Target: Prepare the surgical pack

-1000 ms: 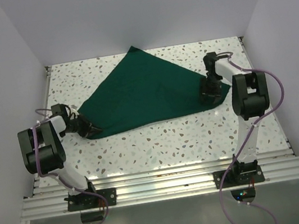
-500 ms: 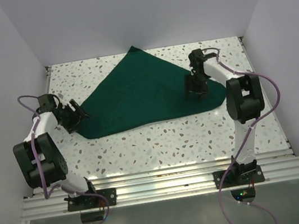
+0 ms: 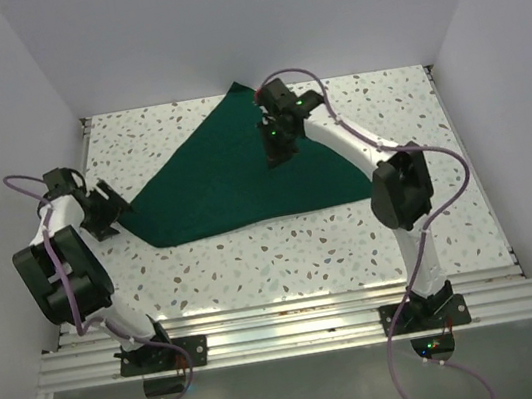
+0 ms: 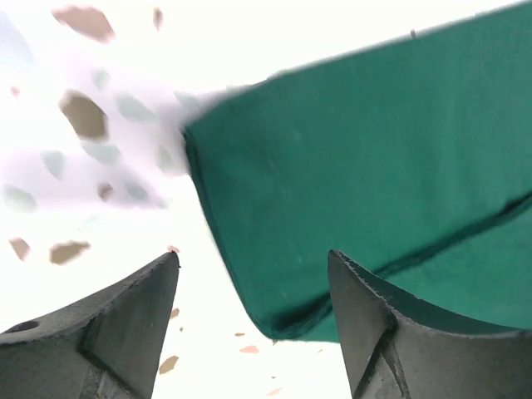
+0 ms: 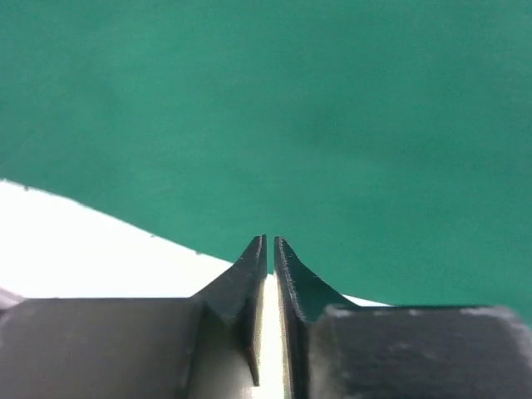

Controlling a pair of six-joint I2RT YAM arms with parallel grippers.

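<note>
Left tool (image 4: 252,258) spread; drape (image 4: 374,150) corner just ahead on worktop (image 4: 83,216). Right tool (image 5: 270,241) pressed together, over drape's far part.

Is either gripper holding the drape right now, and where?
Neither. The left gripper is open, just short of a corner of the drape; the right gripper is shut over it, nothing between its fingers.

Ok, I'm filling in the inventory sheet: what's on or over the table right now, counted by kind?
green cloth drape: 1
robot claws: 2 (left claw, right claw)
Total: 3
</note>
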